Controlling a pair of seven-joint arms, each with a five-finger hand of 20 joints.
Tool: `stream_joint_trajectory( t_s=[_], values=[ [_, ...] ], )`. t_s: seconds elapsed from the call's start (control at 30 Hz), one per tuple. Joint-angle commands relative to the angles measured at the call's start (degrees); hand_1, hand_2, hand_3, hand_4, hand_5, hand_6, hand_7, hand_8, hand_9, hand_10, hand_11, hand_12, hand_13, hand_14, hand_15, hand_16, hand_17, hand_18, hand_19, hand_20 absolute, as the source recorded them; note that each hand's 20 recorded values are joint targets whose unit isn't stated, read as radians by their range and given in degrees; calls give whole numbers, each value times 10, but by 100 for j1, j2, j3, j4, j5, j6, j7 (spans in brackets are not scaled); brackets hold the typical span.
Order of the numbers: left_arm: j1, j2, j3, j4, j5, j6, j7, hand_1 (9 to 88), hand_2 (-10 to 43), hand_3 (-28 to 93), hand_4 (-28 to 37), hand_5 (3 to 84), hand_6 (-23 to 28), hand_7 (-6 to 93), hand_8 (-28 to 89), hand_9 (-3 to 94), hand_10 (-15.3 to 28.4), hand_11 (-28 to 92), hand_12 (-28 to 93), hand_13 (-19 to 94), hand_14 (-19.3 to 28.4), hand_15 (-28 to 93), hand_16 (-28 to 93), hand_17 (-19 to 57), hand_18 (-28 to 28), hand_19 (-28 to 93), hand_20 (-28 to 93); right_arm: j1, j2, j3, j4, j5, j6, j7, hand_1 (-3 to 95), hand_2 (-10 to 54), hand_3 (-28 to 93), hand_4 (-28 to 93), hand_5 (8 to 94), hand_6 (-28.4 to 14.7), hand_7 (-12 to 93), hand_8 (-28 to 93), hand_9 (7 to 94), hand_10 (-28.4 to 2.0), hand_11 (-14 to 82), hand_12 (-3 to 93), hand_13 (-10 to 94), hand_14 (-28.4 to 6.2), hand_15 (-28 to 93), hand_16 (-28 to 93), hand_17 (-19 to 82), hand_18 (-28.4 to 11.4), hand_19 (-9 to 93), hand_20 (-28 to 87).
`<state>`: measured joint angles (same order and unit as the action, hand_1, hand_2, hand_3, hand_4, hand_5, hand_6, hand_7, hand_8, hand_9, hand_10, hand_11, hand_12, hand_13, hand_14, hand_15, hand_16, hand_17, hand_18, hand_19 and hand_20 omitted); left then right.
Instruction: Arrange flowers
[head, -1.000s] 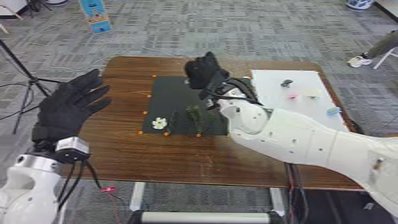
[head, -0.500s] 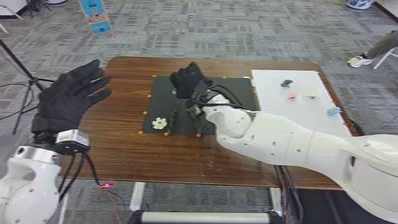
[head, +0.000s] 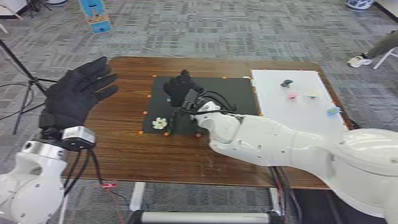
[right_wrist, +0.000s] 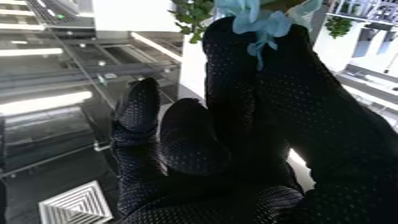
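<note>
In the head view my right hand (head: 180, 89) is over the black mat (head: 238, 92), farther back than a white flower (head: 159, 123) lying near the mat's front left. Green stems beside it are partly hidden by the right wrist. A pale blue flower is held in this hand. In the right wrist view the right hand (right_wrist: 289, 95) has its thumb and index finger pinched together, the other fingers curled; pale blue petals (right_wrist: 258, 22) show at the fingertips. My left hand (head: 75, 95) stands open over the table's left edge.
A white board (head: 271, 110) on the table's right side holds a dark item (head: 286, 83), a pink one (head: 292, 96), a pale one (head: 311, 94) and a light blue one (head: 333, 111). Small orange markers line the mat. A tripod (head: 31, 77) stands left of the table.
My right hand has moved left across the mat, and its forearm now covers the green stems that showed earlier. The left hand has shifted slightly to the right.
</note>
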<state>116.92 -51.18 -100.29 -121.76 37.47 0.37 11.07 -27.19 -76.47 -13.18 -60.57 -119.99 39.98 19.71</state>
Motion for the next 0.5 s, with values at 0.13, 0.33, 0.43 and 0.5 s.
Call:
stream_joint_trajectory(
  t_s=[0.13, 0.33, 0.43, 0.5],
  values=[
    [-179, 44, 107, 60, -27, -116, -17, 215, -58, 725, -283, 361, 42, 203, -95, 286, 118, 223, 177, 233, 136, 307, 23, -87, 216, 456, 129, 169, -410, -86, 377, -147, 89, 241, 532, -95, 777, -283, 751, 50, 412, -22, 847, -39, 237, 500, 713, -63, 885, 374, 313, -183, 790, 523],
    [-270, 41, 167, 102, -32, -160, -43, 216, -58, 724, -283, 361, 42, 203, -95, 286, 119, 224, 176, 233, 135, 305, 23, -87, 216, 455, 128, 60, -454, -55, 479, -258, -114, 260, 538, -95, 759, -282, 760, 55, 399, -29, 862, -40, 207, 483, 722, -62, 892, 366, 320, -181, 795, 518],
    [-408, 41, 244, 170, -41, -245, -117, 215, -59, 725, -283, 361, 42, 203, -95, 286, 119, 224, 176, 234, 136, 305, 23, -87, 216, 455, 128, -40, -388, 7, 447, -375, -267, 343, 547, -95, 738, -282, 762, 55, 394, -30, 866, -40, 199, 484, 723, -62, 893, 366, 321, -181, 797, 517],
    [-404, 33, 239, 165, -39, -241, -112, 215, -59, 726, -283, 361, 42, 203, -95, 286, 118, 223, 176, 233, 136, 305, 23, -87, 216, 455, 128, -101, -410, 59, 505, -426, -339, 293, 548, -95, 736, -282, 762, 56, 393, -30, 869, -40, 193, 481, 723, -62, 893, 366, 321, -181, 798, 516]
  ],
)
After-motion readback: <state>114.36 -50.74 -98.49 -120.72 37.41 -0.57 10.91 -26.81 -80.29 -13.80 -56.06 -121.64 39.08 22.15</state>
